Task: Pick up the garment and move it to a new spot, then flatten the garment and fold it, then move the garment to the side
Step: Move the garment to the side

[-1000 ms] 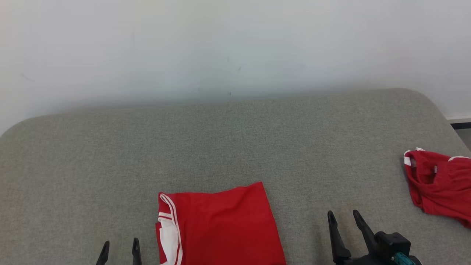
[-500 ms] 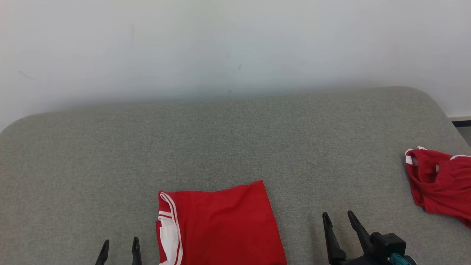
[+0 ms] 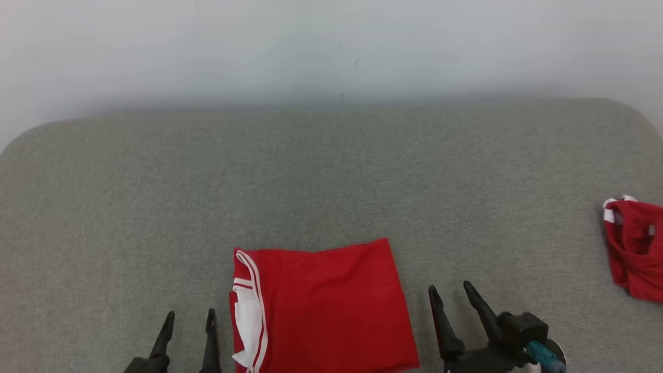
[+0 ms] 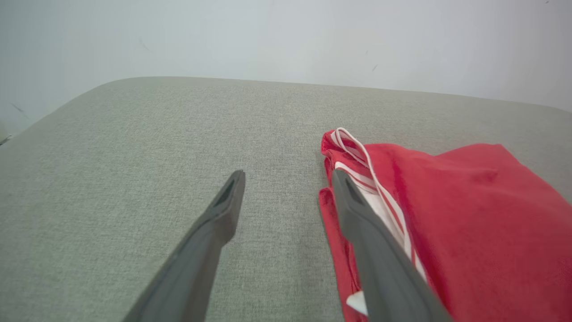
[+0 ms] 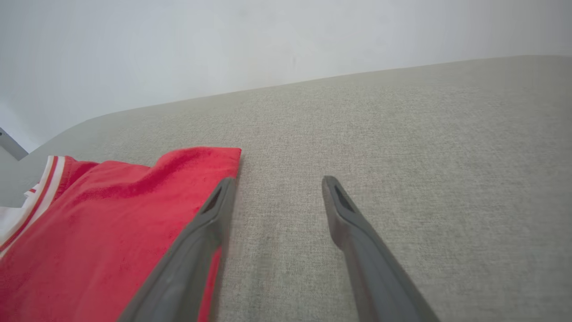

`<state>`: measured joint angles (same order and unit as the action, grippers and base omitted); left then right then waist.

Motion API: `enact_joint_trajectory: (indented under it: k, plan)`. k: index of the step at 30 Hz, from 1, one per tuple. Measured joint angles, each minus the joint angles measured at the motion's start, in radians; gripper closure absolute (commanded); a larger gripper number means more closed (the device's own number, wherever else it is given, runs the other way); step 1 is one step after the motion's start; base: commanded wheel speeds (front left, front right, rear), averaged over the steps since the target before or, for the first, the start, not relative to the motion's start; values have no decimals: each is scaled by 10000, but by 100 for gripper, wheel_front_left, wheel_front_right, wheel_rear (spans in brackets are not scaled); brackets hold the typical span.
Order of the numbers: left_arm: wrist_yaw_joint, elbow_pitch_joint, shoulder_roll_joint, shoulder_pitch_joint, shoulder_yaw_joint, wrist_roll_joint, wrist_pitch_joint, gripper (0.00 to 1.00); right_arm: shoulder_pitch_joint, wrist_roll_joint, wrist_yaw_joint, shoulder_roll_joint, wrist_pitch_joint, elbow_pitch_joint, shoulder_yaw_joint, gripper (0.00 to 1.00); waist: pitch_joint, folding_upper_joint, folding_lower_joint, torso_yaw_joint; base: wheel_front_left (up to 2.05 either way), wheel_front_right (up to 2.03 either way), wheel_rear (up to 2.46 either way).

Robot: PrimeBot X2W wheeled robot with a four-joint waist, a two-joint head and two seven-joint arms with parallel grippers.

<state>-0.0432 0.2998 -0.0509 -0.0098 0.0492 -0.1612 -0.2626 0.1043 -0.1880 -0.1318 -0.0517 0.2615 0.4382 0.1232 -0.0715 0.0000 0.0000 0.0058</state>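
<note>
Field notes, both hands idle.

Status: the garment (image 3: 321, 305) lies as a neat red rectangle on the grey cushion (image 3: 331, 171), between my two hands. I judge the pick-up, flattening and folding done. What is left is moving it to the side, and neither hand has hold of it yet.

Left gripper (image 3: 191, 312): fingers spread apart, nothing between them. It sits just outside the garment's edge with the white striped trim (image 4: 357, 154).

Right gripper (image 3: 449, 286): fingers also parted and empty. It sits just off the garment's plain edge.

What the views add:
- The head view gives the whole layout: the fold's square outline, both hands flanking it, and a second red garment (image 3: 634, 248) crumpled well beyond my right hand on its outer side, at the cushion's far end (a separate piece, I judge, and not part of this fold).
- The left wrist view gives the layers at the trimmed edge, with white fabric tucked under red. My inner finger crosses that edge in the picture, and I cannot tell whether it is touching or above.
- The right wrist view gives the far corner nearest my right hand, slightly rumpled rather than dead flat, and bare cushion ahead of the fingers.
</note>
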Motion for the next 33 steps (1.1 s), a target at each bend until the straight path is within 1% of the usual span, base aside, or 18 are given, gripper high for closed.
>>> enact_joint_trajectory:
  k: [6,9,15,16,17,18,19,20,26,29,32,33]
  plan:
    - [-6,27,2,-430,472,-123,0,0,611,-393,0,8,0,449,734,0,-571,0,1,543,0,0,0]
    - [6,25,0,-557,639,-167,0,0,957,-407,0,10,2,792,828,0,-807,1,1,877,0,0,0]
    - [58,23,-2,-584,731,-240,0,0,1298,-372,0,8,59,1854,752,0,-1173,0,0,1479,0,0,0]
    - [73,25,2,-585,732,-242,0,0,1383,-368,0,4,81,2004,748,11,-1218,0,0,1554,0,0,0]
    - [75,29,2,-585,727,-242,0,0,1440,-378,0,2,104,2125,767,11,-1258,-1,0,1612,0,0,0]
    - [77,31,0,-585,719,-244,0,0,1499,-384,0,-2,125,2194,803,32,-1291,0,0,1653,0,0,0]
    - [81,31,0,-583,692,-247,0,0,1555,-393,0,-4,132,2238,842,74,-1317,-1,0,1672,0,0,0]
    - [82,31,0,-580,690,-249,0,0,1587,-403,0,-6,136,2276,857,100,-1321,0,0,1664,0,0,0]
    - [-10,61,2,-500,535,-153,0,0,1610,-577,0,8,84,2234,872,100,-1246,1,1,1324,0,0,0]
    - [-111,84,6,-374,433,-59,0,0,1494,-694,-8,52,61,2207,924,100,-1162,1,0,961,0,0,0]
    - [-209,111,2,-294,328,52,0,0,1350,-765,-13,69,58,2186,915,100,-1056,0,0,459,0,0,0]
    - [-209,111,2,-294,328,52,0,0,1350,-765,-13,69,58,2186,915,100,-1056,0,0,459,0,0,0]
